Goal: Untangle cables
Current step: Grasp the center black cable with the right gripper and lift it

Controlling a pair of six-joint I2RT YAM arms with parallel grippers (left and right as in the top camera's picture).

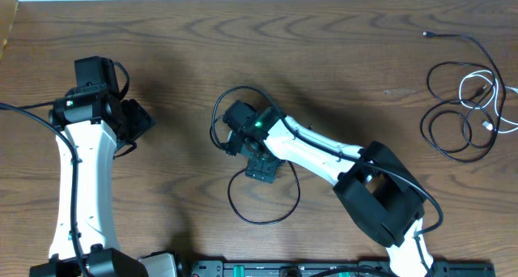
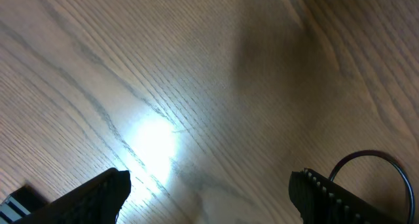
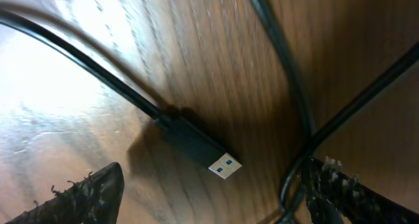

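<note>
1. Overhead, your right gripper (image 1: pixel 259 168) hangs over a loose black cable (image 1: pixel 261 222) at the centre. More cables (image 1: pixel 465 107), including one white cord (image 1: pixel 489 125), lie far right. Your left gripper (image 1: pixel 133 121) is well apart at the left.
2. Left wrist: your fingers (image 2: pixel 98 196) stand wide over the table (image 2: pixel 196 67).
3. Right wrist: fingers (image 3: pixel 85 194) wide, gripping nothing; the cable's plug (image 3: pixel 200 145) lies between them.

This looks like a robot lab. A white left arm (image 1: pixel 77 172) and right arm (image 1: pixel 316 151) stand on a brown wood counter (image 1: pixel 340 58) by a black rail (image 1: pixel 267 269) at the near edge. Thin cords (image 1: pixel 465 107) lie about.
</note>
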